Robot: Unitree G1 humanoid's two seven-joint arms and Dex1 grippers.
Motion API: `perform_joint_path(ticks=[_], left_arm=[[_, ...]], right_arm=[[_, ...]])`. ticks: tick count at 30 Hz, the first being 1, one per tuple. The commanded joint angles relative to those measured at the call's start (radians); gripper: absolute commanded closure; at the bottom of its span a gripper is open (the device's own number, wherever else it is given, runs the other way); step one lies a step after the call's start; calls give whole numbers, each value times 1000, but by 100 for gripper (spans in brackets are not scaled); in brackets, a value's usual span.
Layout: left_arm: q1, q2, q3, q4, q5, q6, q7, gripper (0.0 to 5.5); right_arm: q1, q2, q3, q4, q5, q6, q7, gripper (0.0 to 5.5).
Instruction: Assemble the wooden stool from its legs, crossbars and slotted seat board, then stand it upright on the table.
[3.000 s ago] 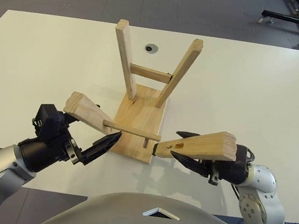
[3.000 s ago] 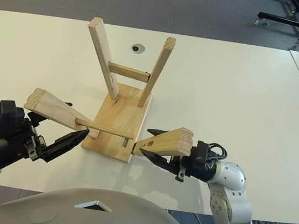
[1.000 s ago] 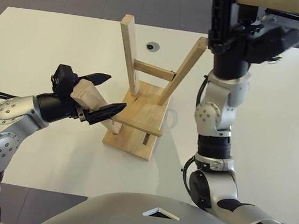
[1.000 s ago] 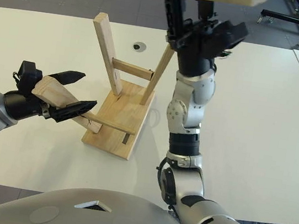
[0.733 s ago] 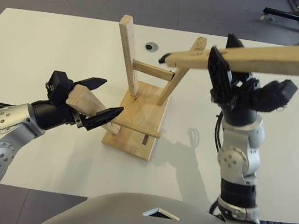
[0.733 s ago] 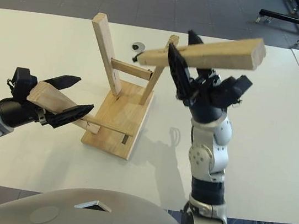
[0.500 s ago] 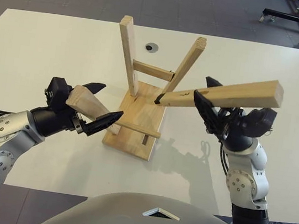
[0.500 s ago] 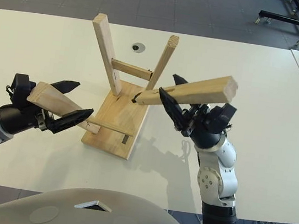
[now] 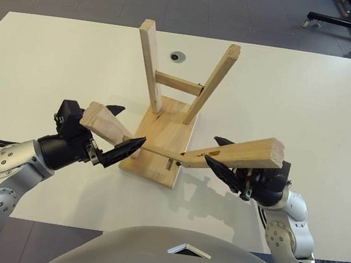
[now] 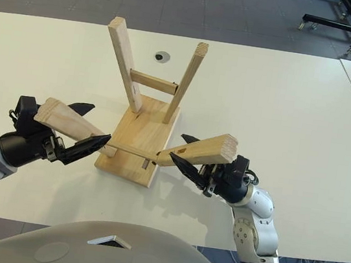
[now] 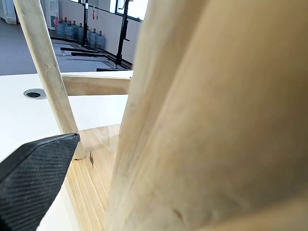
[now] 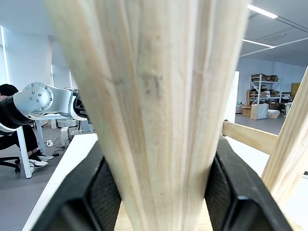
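With the left pincer [image 9: 129, 125] clamped on one leg [image 9: 102, 121] and the right pincer [image 9: 212, 150] on another [image 9: 244, 152], over the near end of the seat board [image 9: 170, 121] lying mid-surface [image 9: 55, 56], line the right leg squarely on the crossbar [image 9: 160, 150] tip, then press straight along it.

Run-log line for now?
left gripper: shut on near-left leg with crossbar | right gripper: shut on near-right leg, tip at crossbar's free end | seat board: on table, far legs fitted
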Motion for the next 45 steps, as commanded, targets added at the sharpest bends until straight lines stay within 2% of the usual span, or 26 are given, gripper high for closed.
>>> perform_joint_path(ticks=[1, 7, 13, 16, 24, 32, 37, 45], left_arm=[[-3, 14, -1, -11, -3, 12, -2, 10], [29, 4, 6, -27, -1, 8, 7, 10], [21, 6, -7, -25, -2, 11, 13, 10], [17, 13, -6, -24, -8, 16, 11, 10], [13, 17, -2, -22, -14, 27, 10, 10], [30, 3, -5, -16, -4, 21, 15, 10], [50, -4, -3, -23, 1, 12, 16, 10], [104, -47, -19, -52, 33, -19, 40, 10]], right_arm=[[-11, -18, 8, -47, 2, 34, -9, 344], [29, -65, -20, -138, 43, 87, -22, 344], [28, -13, 70, -157, -12, 91, -62, 344], [25, 0, 89, -113, -41, 67, -63, 344], [-31, -44, 0, 118, -40, -3, 57, 344], [-17, -61, 20, 217, -87, -91, 147, 344], [-25, -84, -22, 127, -67, -107, 112, 344], [-15, -157, -20, 13, -51, -45, 124, 344]])
